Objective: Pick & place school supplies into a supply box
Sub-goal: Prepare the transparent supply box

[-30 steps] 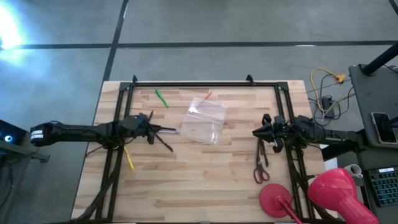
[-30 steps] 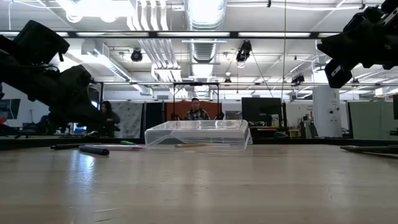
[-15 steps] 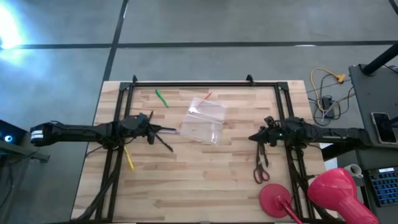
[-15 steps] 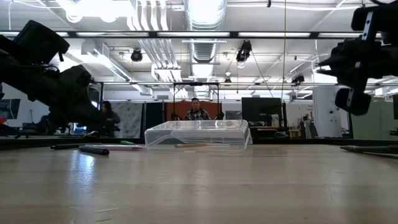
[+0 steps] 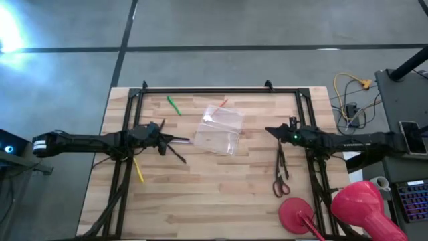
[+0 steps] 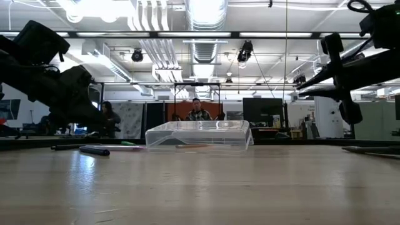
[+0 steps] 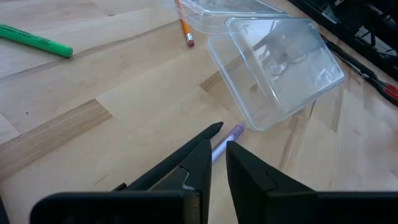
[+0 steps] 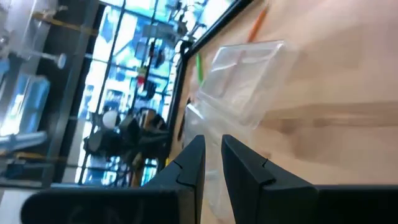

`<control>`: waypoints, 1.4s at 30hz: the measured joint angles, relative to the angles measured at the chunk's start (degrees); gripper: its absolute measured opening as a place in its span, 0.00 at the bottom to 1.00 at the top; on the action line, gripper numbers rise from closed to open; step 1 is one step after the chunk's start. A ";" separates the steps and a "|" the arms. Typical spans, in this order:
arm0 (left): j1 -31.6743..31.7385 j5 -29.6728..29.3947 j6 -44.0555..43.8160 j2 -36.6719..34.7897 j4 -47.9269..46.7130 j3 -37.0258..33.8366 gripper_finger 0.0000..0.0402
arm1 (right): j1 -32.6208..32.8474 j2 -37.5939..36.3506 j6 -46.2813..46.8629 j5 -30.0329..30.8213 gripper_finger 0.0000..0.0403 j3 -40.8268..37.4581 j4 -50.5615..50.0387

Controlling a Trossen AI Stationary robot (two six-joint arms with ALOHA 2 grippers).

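Observation:
My left gripper (image 5: 171, 139) (image 7: 224, 137) hovers left of the clear supply box (image 5: 219, 130) (image 7: 273, 68) and is shut and empty, above a slim purple-tipped pen. My right gripper (image 5: 269, 130) (image 8: 211, 140) is shut and empty. It reaches out to the right of the box, above the far end of the red-handled scissors (image 5: 280, 175), which lie flat on the table. A green pen (image 5: 174, 105) (image 7: 37, 40), a yellow pen (image 5: 138, 169), dark pencils (image 5: 177, 154) and an orange pencil (image 7: 185, 28) also lie on the wood. The purple-tipped pen lies beyond and below my left gripper's two fingers. Its purple end (image 7: 237, 130) sticks out past the fingertips toward the box. The pen lies flat on the table.
A black metal frame (image 5: 200, 89) borders the tabletop. Pink and red round objects (image 5: 361, 204) sit at the near right corner, and cables (image 5: 351, 100) lie off the right side. Bare wood (image 5: 214, 194) lies in front of the box. A person (image 6: 198, 114) sits far behind.
My right gripper has moved toward the table's left and far edges, nearer the box, with its arm stretching out flatter. It has also turned about its own axis. My left gripper and the pen have kept still.

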 joint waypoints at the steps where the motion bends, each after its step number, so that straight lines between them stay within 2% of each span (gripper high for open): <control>1: -0.02 0.00 -0.01 0.02 0.00 -0.02 0.08 | -0.01 0.96 1.44 -0.01 0.12 0.00 -0.06; 4: -0.01 0.01 0.00 0.01 0.00 -0.02 0.08 | 0.04 4.06 4.00 -1.43 0.12 0.00 -0.27; 9: -0.02 0.00 0.01 0.02 0.00 0.00 0.08 | 0.03 10.54 2.30 -2.33 0.12 0.00 -0.37; 15: 0.00 -0.11 -1.53 0.02 0.84 -0.02 0.08 | 0.05 18.68 0.17 -7.57 0.14 0.86 3.71; 16: -0.02 -0.17 -4.87 0.04 2.49 -0.04 0.08 | 0.05 20.13 -0.70 -8.16 0.16 1.69 3.69; 20: 0.06 -1.09 -33.74 -0.07 11.44 0.31 0.08 | 0.16 26.98 -10.86 -11.70 0.21 7.55 3.47; 21: 0.11 -1.91 -36.59 -0.07 12.46 0.43 0.08 | 0.18 29.11 -15.18 -12.05 0.22 9.62 3.20; 23: 0.20 -2.16 -36.67 -0.07 13.03 0.84 0.08 | 0.16 33.47 -23.96 -11.99 0.24 14.19 1.02; 25: 0.18 -2.10 -34.37 -0.04 13.20 1.20 0.08 | -0.19 38.11 -26.76 -9.44 0.25 19.05 -4.91; 28: 0.24 -3.06 -34.62 -0.02 13.32 1.20 0.08 | -2.58 44.54 -23.93 -6.44 0.26 24.08 -14.39; 32: 0.25 -10.34 -39.60 0.18 16.48 1.20 0.08 | -6.18 50.98 -19.70 -13.95 0.27 25.40 -12.57; 34: 0.31 -13.13 -40.75 0.28 20.95 1.20 0.08 | -7.26 52.97 -16.89 -15.03 0.28 25.15 -10.06; 38: 0.29 -10.54 -36.32 0.88 26.76 1.25 0.08 | -8.33 55.28 -10.02 -15.92 0.29 24.79 -6.30; 42: 0.29 -7.33 -36.03 3.09 23.10 2.76 0.08 | -8.19 57.67 -8.90 -16.72 0.31 27.59 -4.82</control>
